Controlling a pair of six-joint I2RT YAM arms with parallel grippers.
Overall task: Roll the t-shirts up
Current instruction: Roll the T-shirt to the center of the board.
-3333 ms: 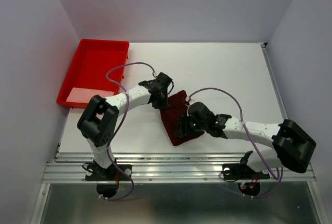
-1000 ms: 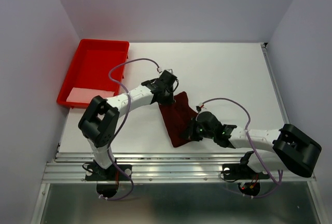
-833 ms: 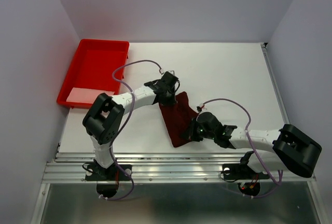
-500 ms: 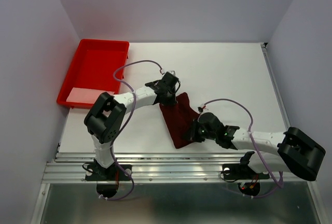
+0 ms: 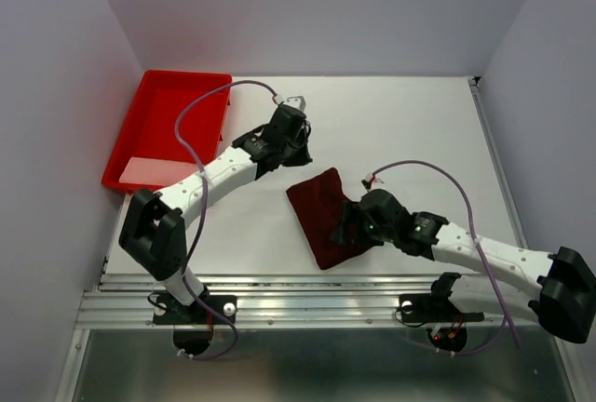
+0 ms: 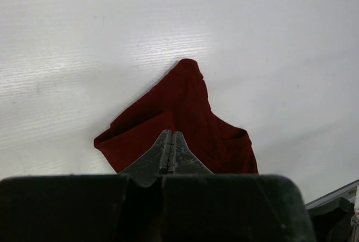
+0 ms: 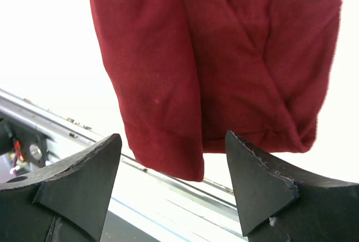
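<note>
The dark maroon t-shirt [image 5: 321, 214] lies folded into a broad, rough rectangle on the white table, close to the front rail. My left gripper [image 5: 299, 154] hangs shut just behind the shirt's far corner, apart from it. In the left wrist view its fingertips [image 6: 171, 139] are pressed together with nothing between them, and the t-shirt [image 6: 188, 107] lies beyond. My right gripper [image 5: 345, 226] stands open at the shirt's right edge. In the right wrist view the t-shirt [image 7: 224, 57] lies loose past the spread gripper [image 7: 173, 135], and its near folded end reaches between the two fingertips, touching neither.
A bright red tray [image 5: 200, 81] sits at the back left with a pale sheet [image 5: 147, 172] in its near end. The metal front rail [image 7: 168, 200] runs just below the shirt's near end. Grey walls close in both sides.
My right gripper has opened and let go of the shirt's edge. My left arm has drawn back and to the left, off the shirt's far corner, staying shut.
</note>
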